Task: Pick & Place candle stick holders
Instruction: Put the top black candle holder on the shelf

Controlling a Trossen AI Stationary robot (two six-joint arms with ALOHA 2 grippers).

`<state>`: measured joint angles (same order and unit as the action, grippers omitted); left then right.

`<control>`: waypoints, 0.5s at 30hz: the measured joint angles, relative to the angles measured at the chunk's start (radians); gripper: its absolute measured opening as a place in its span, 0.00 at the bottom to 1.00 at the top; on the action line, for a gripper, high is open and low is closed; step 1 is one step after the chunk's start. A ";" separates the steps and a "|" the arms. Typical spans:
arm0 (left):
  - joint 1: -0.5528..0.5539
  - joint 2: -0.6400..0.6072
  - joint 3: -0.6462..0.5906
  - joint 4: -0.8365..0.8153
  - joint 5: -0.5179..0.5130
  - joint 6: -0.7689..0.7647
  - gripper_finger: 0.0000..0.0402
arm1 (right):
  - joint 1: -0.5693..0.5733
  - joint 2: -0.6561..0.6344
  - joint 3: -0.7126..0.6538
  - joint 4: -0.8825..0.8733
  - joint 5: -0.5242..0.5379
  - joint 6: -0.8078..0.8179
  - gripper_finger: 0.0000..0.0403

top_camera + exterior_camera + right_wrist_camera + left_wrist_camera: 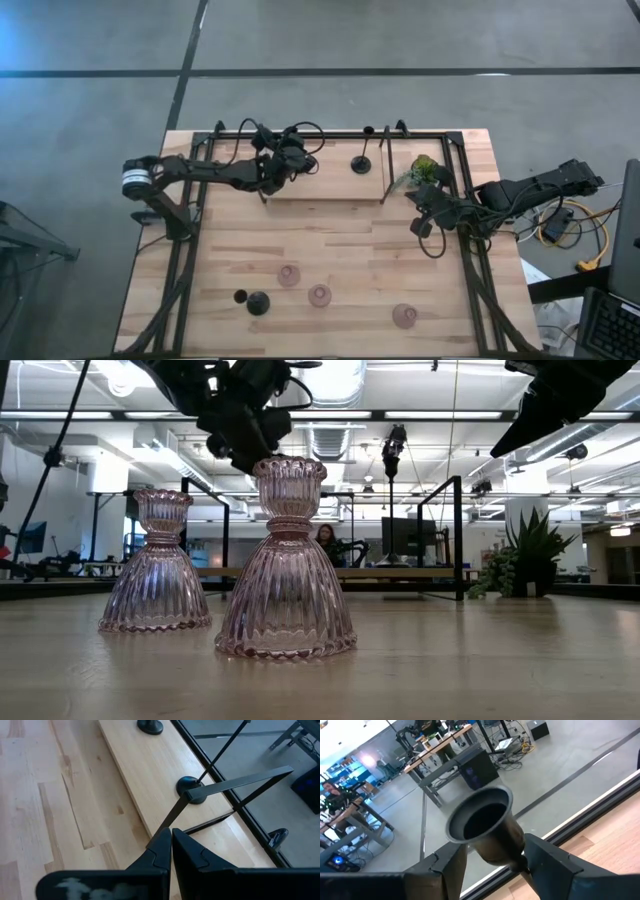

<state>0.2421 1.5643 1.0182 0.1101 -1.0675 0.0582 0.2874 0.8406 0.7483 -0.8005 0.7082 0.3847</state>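
My left gripper (290, 158) is at the far left of the raised wooden shelf (325, 186), part open around a black candle stick holder (487, 827) whose open cup faces the wrist camera. A second black holder (362, 162) stands by its round base on the shelf. A third (257, 302) is on the table at the near left. Three pinkish glass holders (289, 274) (319, 294) (405, 316) stand on their wide bases near the front edge. Two of them fill the low view (158, 565) (287, 575). My right gripper (171, 840) hangs shut above the table, right of the shelf. My left gripper has the black holder just under its cup, at the narrowing neck (512, 860), between its two fingers (547, 867). The fingers come nearly level from the table's left. The holder stays roughly upright. The gripper hides its stem and base, so I cannot tell whether it rests on the shelf.
A black metal rack frame (386, 160) rises around the shelf and runs along the table's edges. A small green plant (425, 170) sits at the far right, beside my right arm. Bare tabletop lies between the shelf and the pinkish holders.
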 joint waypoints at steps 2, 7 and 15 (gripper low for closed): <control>-0.002 -0.007 0.003 0.000 0.000 0.020 0.49 | 0.000 0.000 0.000 0.000 0.000 0.000 0.02; -0.005 -0.042 0.003 -0.009 0.000 0.025 0.49 | 0.000 0.000 0.000 0.000 0.000 -0.001 0.02; -0.005 -0.058 -0.003 -0.047 0.000 0.017 0.49 | 0.000 0.000 0.000 0.000 0.001 0.000 0.02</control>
<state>0.2375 1.5063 1.0149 0.0629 -1.0679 0.0750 0.2874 0.8406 0.7483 -0.8005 0.7090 0.3847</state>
